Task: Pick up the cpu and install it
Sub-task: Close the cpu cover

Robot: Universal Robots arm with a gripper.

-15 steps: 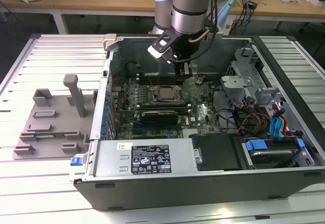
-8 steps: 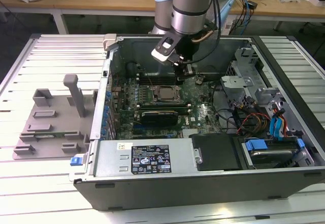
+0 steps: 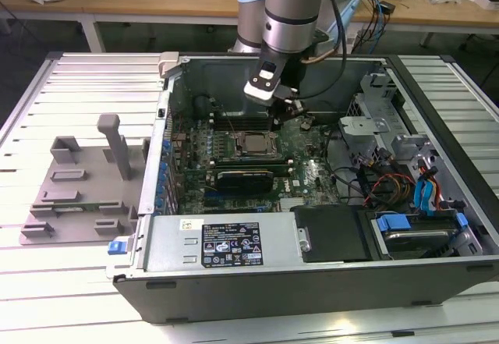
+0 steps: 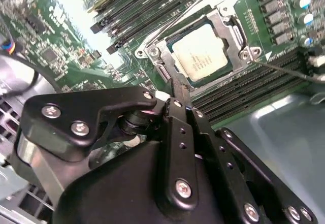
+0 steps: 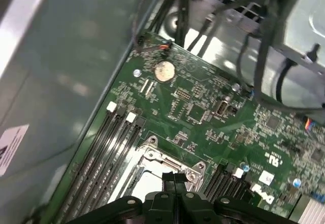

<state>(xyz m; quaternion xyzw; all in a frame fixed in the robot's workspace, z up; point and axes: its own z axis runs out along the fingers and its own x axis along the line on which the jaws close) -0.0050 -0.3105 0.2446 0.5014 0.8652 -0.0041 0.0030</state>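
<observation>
The cpu (image 4: 203, 56) lies flat in the motherboard socket (image 4: 231, 28), metal frame around it. The gripper (image 4: 176, 88) hangs just beside the frame's corner with fingers together, holding nothing. Likely a seating or latching step: any push should go straight down on the frame, clear of the chip top and memory slots (image 4: 254, 89). The printed sticker on the power supply (image 3: 232, 244) and the cpu's faint print are too small to read.
</observation>
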